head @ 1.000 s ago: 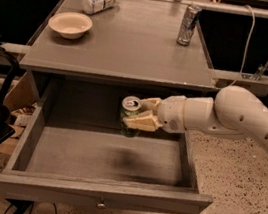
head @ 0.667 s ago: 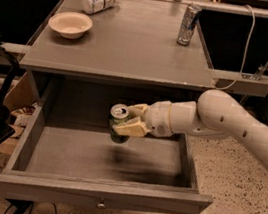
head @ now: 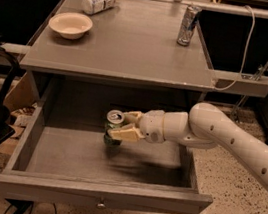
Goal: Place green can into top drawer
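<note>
Starting on the left of the tabletop, the white bowl [head: 70, 24] and the clear plastic bottle [head: 100, 1] lying on its side have not moved over the last second, so the only change I see is below them. The green can [head: 115, 118] has travelled left and downward across the last three pictures. It now hangs low inside the open top drawer [head: 50, 189], over the left-centre of its floor. I read that as the lowering stage of the placement, with release the main step left. I cannot tell whether the can's base touches the floor yet. The can stands roughly upright, with its long axis vertical, its silver pull-tab end up and its green body down. The gripper [head: 121, 126] is inside the drawer with it, its two tan fingers clamped on the can's sides from the right. Further right, the slim silver-blue can [head: 189, 18] stands untouched on the tabletop, and the white arm [head: 220, 135] reaches in over the drawer's right wall.
</note>
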`<state>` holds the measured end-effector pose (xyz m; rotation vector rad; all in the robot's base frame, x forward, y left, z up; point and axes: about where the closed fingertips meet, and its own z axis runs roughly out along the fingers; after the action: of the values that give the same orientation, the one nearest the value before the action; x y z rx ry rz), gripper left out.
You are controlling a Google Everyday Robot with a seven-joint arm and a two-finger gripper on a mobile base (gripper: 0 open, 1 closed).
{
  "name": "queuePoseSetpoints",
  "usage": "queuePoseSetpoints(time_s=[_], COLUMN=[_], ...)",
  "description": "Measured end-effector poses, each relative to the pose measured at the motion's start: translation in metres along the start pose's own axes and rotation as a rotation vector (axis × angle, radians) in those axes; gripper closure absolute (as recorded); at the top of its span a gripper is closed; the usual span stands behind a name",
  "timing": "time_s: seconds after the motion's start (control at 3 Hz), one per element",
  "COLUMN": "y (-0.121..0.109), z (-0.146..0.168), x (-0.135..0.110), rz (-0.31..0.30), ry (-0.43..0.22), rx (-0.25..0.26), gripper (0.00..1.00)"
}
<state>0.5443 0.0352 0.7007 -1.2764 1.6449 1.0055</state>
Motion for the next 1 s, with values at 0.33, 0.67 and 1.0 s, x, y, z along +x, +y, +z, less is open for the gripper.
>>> queuePoseSetpoints(time_s=[0.33, 0.67, 1.0], y=[-0.001, 0.001, 0.003], z=[0.002, 0.007, 0.012], x=[0.002, 0.001, 0.001], rz=[0.004, -0.011, -0.021], ry=[-0.005, 0.023, 0.059], rx=[0.0, -0.013, -0.03], gripper=[1.0, 1.0, 1.0])
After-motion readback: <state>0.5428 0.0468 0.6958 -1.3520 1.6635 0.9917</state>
